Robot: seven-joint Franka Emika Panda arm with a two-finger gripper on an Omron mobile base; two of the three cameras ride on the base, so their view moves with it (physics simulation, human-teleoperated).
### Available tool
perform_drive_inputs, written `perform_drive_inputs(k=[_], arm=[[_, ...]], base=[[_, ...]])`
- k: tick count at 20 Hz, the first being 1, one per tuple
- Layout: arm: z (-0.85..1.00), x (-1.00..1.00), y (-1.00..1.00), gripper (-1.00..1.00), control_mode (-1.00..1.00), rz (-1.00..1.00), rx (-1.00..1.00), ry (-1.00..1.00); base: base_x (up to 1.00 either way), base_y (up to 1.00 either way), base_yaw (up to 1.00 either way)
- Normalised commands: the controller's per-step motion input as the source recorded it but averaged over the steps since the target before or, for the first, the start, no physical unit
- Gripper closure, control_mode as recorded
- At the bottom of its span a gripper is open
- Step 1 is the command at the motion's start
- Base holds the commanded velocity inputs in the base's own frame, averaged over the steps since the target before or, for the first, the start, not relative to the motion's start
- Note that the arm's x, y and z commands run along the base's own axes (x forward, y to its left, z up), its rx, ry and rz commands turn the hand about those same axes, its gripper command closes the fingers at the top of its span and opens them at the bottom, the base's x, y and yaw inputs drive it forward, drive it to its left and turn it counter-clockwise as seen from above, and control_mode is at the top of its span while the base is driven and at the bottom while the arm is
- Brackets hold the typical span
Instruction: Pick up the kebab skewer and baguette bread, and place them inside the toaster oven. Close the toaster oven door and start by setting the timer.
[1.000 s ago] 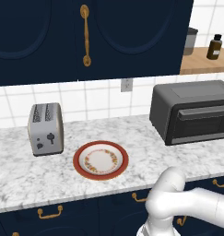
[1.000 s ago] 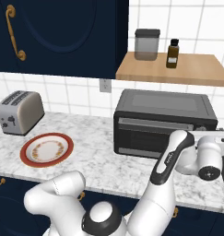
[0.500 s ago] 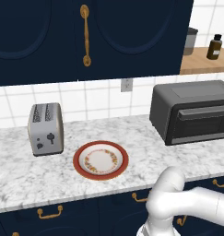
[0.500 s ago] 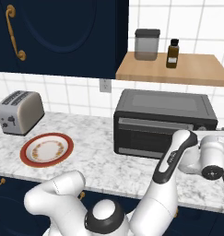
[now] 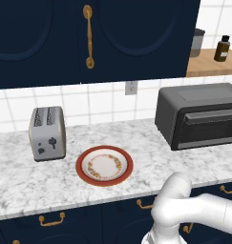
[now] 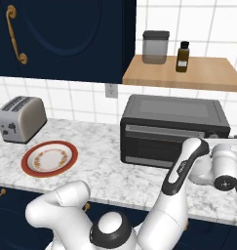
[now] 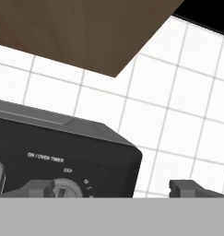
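1. On the toaster oven [image 7: 62,152], white lettering reads "ON / OVEN TIMER" above the timer knob [image 7: 67,189], with "OFF" printed just at the knob's 12 o'clock.
2. The gripper [image 7: 111,189] is spread wide and grasps nothing; its left fingertip sits in front of the knob, the other at 3 o'clock against the tiled wall [image 7: 178,106].
3. One toaster oven [image 6: 171,132] stands on the marble counter [image 6: 105,166], its toaster oven door [image 6: 161,144] shut.
4. One silver two-slot toaster [image 5: 47,132] stands at 9 o'clock of the oven; one red-rimmed plate [image 5: 104,165] lies bare between them, nearer the toaster.
5. On one wooden shelf [image 6: 188,73] stand one grey canister [image 6: 155,47] and one brown bottle [image 6: 182,56]; its label is unreadable.
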Motion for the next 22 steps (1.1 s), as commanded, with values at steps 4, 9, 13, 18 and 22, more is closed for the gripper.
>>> perform_drive_inputs(k=[4,9,13,18,22], arm=[[-0.27,0.14,-0.01,-1.0,-1.0,0.0,0.0,0.0],[-0.37,0.09,0.0,-1.0,-1.0,0.0,0.0,0.0],[-0.53,0.02,0.0,-1.0,-1.0,0.0,0.0,0.0],[-0.46,0.16,0.0,1.0,-1.0,0.0,0.0,0.0],[-0.07,0.65,0.0,1.0,-1.0,-0.02,0.0,0.0]], base=[[0.0,0.0,0.0],[0.0,0.0,0.0],[0.0,0.0,0.0],[0.0,0.0,0.0],[0.0,0.0,0.0]])
